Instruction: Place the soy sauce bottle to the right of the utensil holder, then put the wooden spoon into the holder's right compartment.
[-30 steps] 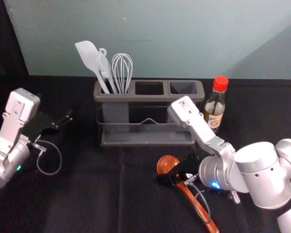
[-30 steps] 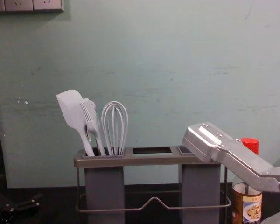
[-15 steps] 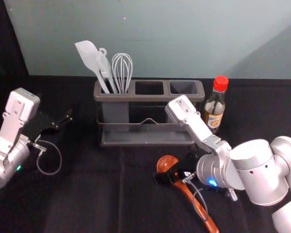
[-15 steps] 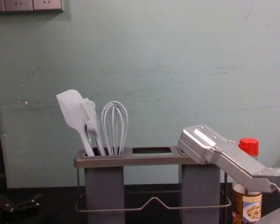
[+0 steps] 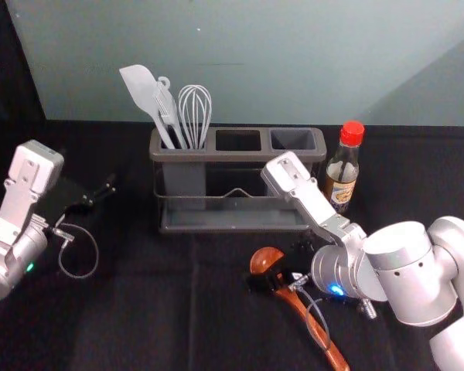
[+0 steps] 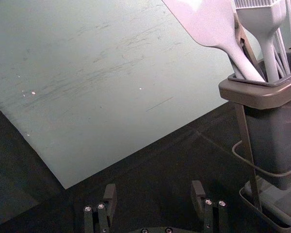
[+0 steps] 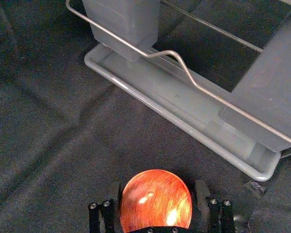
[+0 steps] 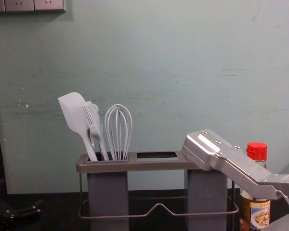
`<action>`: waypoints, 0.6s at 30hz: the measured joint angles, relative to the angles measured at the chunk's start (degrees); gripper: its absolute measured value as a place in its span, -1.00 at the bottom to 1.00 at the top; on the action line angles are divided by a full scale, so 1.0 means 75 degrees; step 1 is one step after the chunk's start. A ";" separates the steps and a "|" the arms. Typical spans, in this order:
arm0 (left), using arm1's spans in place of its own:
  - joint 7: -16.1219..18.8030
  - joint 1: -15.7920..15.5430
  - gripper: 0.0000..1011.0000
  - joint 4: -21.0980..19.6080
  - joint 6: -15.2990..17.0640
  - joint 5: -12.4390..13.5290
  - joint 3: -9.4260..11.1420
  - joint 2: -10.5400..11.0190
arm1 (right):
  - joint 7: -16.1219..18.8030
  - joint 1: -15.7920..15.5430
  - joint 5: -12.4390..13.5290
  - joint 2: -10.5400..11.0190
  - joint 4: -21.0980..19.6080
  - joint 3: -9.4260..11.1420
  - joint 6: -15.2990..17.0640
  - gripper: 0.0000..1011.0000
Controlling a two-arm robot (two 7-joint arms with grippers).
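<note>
Slightly inward, toward the robot's left, the right arm has shifted since a second ago, its gripper point(image 5: 280, 268) down at the wooden spoon point(image 5: 264, 259), pincer spread wide around the glossy, reddish, round bowl. That spoon lies slantwise on creased black cloth point(image 5: 139, 309), in front of the utensil holder point(image 5: 216, 154), a brown-rimmed rack of smooth grey bins, bent wire and shallow tray. Its left compartment carries a pale flat spatula point(image 5: 143, 89), a basting brush point(image 5: 166, 112) and a looped whisk point(image 5: 195, 112). Just right of it stands the red-capped glass soy sauce bottle point(image 5: 343, 167). Off left, the left gripper point(image 5: 106, 192) hangs idle, spread wide. Behind runs a scuffed grey-green wall point(image 5: 240, 62), with sockets point(image 8: 48, 5) high up.
</note>
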 joint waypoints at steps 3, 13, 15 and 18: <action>0.0000 0.0000 0.99 0.0000 0.0000 0.0000 0.0000 0.0000 | 0.0021 -0.0019 -0.0042 -0.0025 0.0002 0.0030 -0.0006 0.87; -0.0001 0.0000 0.99 0.0000 0.0000 0.0000 0.0000 0.0000 | 0.0111 -0.0113 -0.0190 -0.0035 -0.0164 0.0137 0.0076 0.66; 0.0000 0.0000 0.99 0.0001 0.0000 0.0001 0.0000 0.0000 | 0.0132 -0.0175 -0.0214 0.0009 -0.0321 0.0194 0.0081 0.66; 0.0000 0.0000 0.99 0.0000 0.0000 0.0000 0.0000 0.0000 | 0.0176 -0.0288 -0.0228 0.0081 -0.0606 0.0307 0.0077 0.66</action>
